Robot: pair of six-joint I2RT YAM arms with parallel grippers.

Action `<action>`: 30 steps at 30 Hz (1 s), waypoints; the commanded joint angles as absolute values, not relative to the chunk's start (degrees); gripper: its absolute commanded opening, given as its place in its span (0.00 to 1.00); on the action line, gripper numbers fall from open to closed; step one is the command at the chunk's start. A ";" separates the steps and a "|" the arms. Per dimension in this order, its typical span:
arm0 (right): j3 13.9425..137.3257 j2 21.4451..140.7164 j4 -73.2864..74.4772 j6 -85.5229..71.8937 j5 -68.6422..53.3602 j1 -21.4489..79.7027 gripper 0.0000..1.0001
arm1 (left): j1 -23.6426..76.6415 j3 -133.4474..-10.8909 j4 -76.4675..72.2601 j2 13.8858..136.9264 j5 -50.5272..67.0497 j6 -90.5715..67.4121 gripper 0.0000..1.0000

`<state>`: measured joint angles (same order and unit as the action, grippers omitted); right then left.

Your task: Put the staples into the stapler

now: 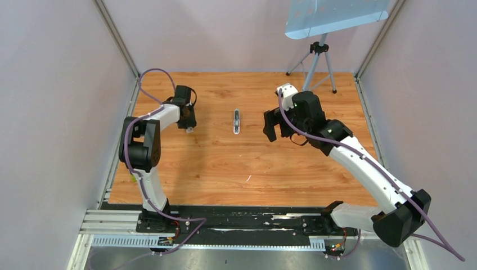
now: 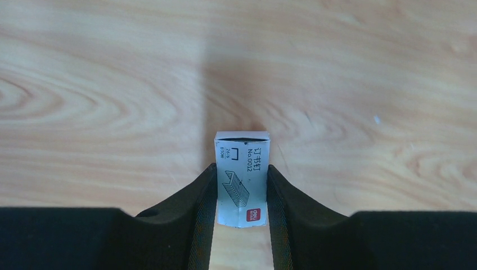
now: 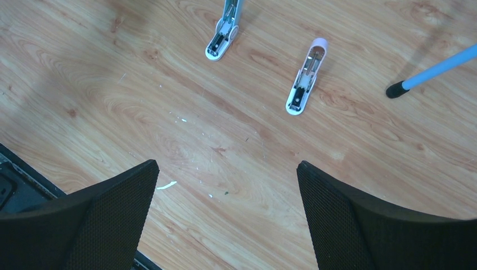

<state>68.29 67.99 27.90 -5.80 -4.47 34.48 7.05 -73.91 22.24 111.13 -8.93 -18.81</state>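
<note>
Two black-and-white robot arms worked over a light-brown wooden table top, both bolted at its near edge. The left arm reached toward the far left of the board. The right arm stretched from the near right corner toward the middle. At the far right stood a grey tripod carrying a pale blue flat panel.

The right gripper hung above the wood just right of centre, its black textured fingers spread wide with nothing between them. The left gripper pointed down at the far left, its fingers pinching a small white cardboard box by its two long sides. The box bore a drawing of a staple strip and a red logo. Whether it touched the wood, and whether the staples lay inside it, could not be told.

The slim pale blue-grey and white mini stapler lay at the centre of the table. It sat between the two grippers and apart from both, its length running near to far. In the right wrist view its white end showed a dark metal channel. A second white mini stapler with a pink tip and its own metal channel lay near the stapler without touching it.
</note>
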 commanded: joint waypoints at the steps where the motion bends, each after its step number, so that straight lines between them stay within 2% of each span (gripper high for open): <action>1: 65.30 66.19 27.51 -8.33 -4.41 35.21 0.98 | 10.59 -68.23 21.26 104.16 -5.12 -19.05 0.37; 13: 56.08 63.11 26.29 -14.21 -9.64 31.51 0.98 | 21.86 -50.09 18.36 83.76 -3.42 -15.76 0.38; 20: 52.98 62.29 26.15 -16.15 -13.09 27.25 0.98 | 34.94 -40.98 13.18 74.00 -5.54 -16.83 0.39; 24: 51.37 62.89 25.69 -18.15 -15.51 25.62 0.99 | 43.24 -37.85 7.69 72.93 -8.06 -16.62 0.39; 30: 48.92 63.12 25.49 -21.15 -17.49 21.29 1.00 | 50.75 -37.38 0.97 78.62 -9.22 -12.61 0.39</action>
